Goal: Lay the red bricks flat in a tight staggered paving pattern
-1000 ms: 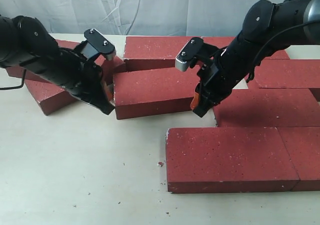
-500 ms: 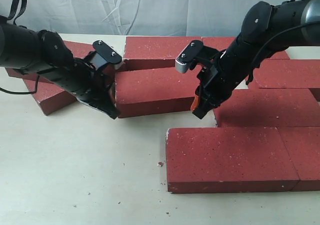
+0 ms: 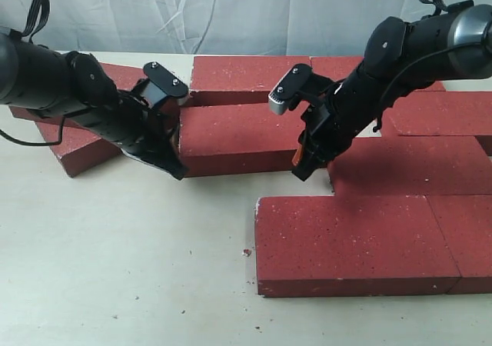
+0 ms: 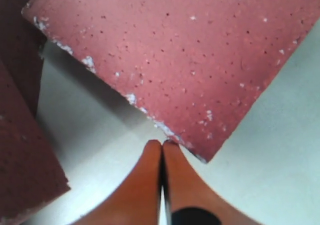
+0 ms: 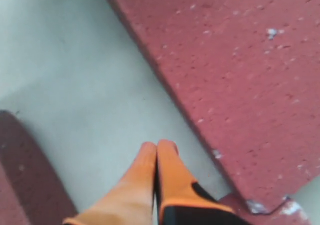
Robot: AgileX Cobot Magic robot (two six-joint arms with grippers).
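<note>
**Both arms are at the middle brick, fingers clenched**

The left arm stretches in low from the left edge of the frame, wrist bent downward. The left fingers [image 3: 172, 166] meet the left end of the middle brick [image 3: 238, 138]. They are orange, pressed tip to tip and grasping nothing, touching its chipped edge near a corner. The right arm comes down from the upper right. The right fingers [image 3: 301, 165] are also clenched and empty, pointing at the pale table [image 3: 115, 269] beside that brick's right end. The red bricks [image 3: 354, 242] lie flat across the centre and right: thick, rectangular, rough, flecked white. One at the left sits askew.
</note>
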